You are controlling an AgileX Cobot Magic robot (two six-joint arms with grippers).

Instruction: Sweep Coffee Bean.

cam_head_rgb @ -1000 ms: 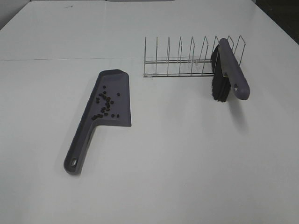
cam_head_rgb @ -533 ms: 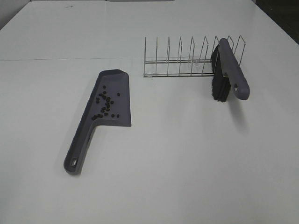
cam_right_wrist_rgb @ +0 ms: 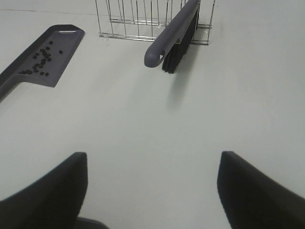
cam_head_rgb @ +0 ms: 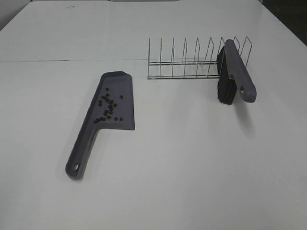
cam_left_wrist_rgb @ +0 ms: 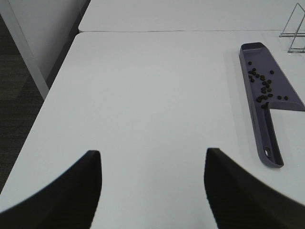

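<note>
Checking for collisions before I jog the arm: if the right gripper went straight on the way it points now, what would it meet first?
Likely the brush leaning in the wire rack; only bare table lies before it, though depth is uncertain.

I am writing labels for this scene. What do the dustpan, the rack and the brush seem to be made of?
Dustpan: probably moulded plastic, matte grey-purple; one smooth piece, with a hanging hole in the handle.
Rack: thin metal wire, light silvery and probably plated; it shows small glints.
Brush: handle looks like the same matte grey-purple plastic; the bristles are black and dense, likely synthetic, though that cannot be told for sure.
</note>
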